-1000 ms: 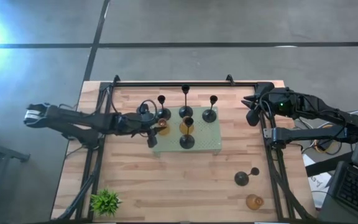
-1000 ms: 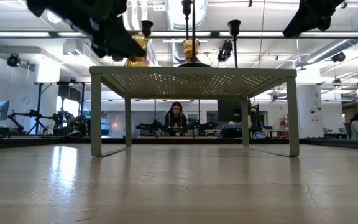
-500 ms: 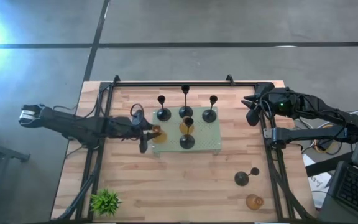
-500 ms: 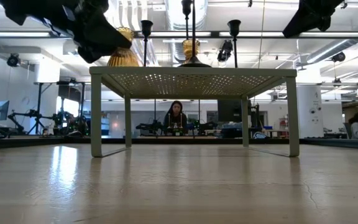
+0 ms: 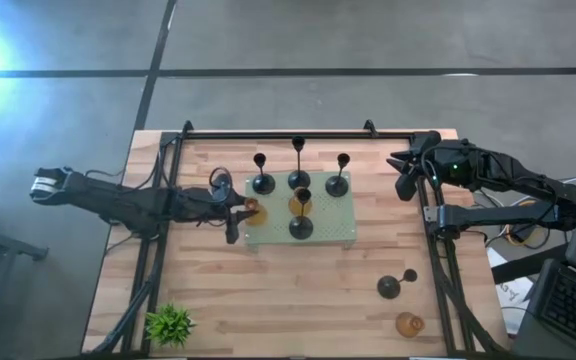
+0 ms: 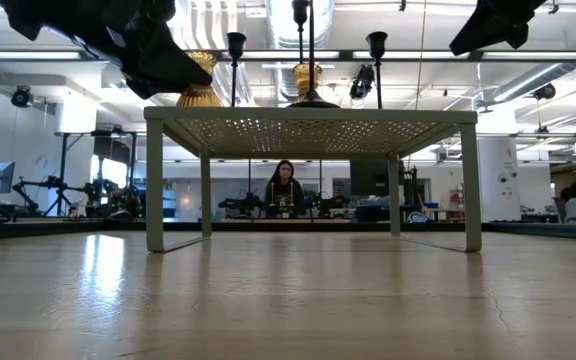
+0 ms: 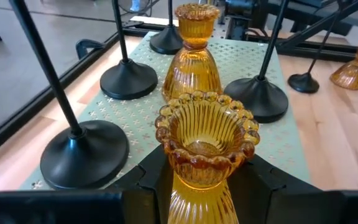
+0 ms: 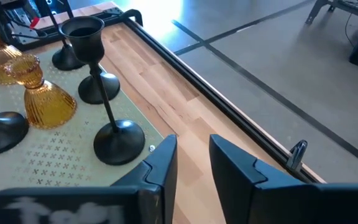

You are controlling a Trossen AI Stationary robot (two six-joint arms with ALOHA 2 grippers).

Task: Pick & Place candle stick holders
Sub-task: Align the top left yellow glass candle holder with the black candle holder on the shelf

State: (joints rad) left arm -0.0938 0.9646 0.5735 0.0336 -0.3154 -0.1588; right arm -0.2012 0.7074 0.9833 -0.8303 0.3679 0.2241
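There, left pincer [image 7: 205, 180] grips ribbed amber glass holder [image 7: 205, 140].

place: robotics lab | evidence — camera tripods [image 6: 63, 175], ceiling strip lights [image 6: 268, 55], person [image 6: 284, 187] at bench — concrete floor [image 5: 298, 35]

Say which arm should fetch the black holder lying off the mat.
Right. The black holder lies on the table's right side, nearer the empty, open right claw. The left claw is shut on an amber holder.
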